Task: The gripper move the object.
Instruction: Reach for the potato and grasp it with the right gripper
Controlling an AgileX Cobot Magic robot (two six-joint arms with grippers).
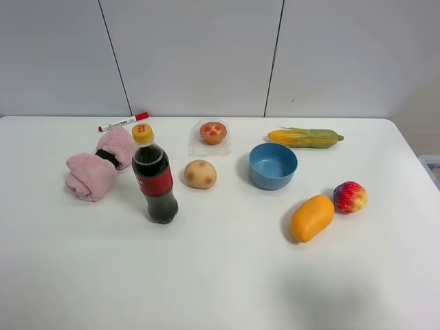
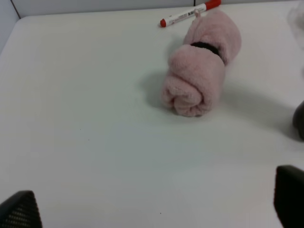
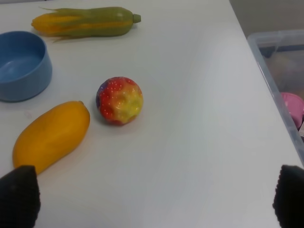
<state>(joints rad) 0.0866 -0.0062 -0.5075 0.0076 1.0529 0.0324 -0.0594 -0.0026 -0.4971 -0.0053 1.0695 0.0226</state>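
Observation:
The object, a small round tan potato-like ball with reddish-brown spots (image 1: 200, 174), sits on the white table (image 1: 220, 275) between the cola bottle (image 1: 155, 176) and the blue bowl (image 1: 273, 166). It shows in neither wrist view. Neither arm shows in the exterior high view. My left gripper (image 2: 154, 204) is open and empty, its dark fingertips (image 2: 20, 210) wide apart above the table near a pink rolled towel (image 2: 198, 66). My right gripper (image 3: 154, 197) is open and empty, near the orange mango (image 3: 51, 136) and a red-yellow ball (image 3: 119, 100).
An orange muffin-like piece with red dots (image 1: 213, 132), a corn cob (image 1: 306, 137), the mango (image 1: 312, 218), the colourful ball (image 1: 350, 196), the pink towel (image 1: 100, 163) and a red marker (image 1: 123, 122) lie on the table. A clear bin (image 3: 280, 71) stands off the table's right edge.

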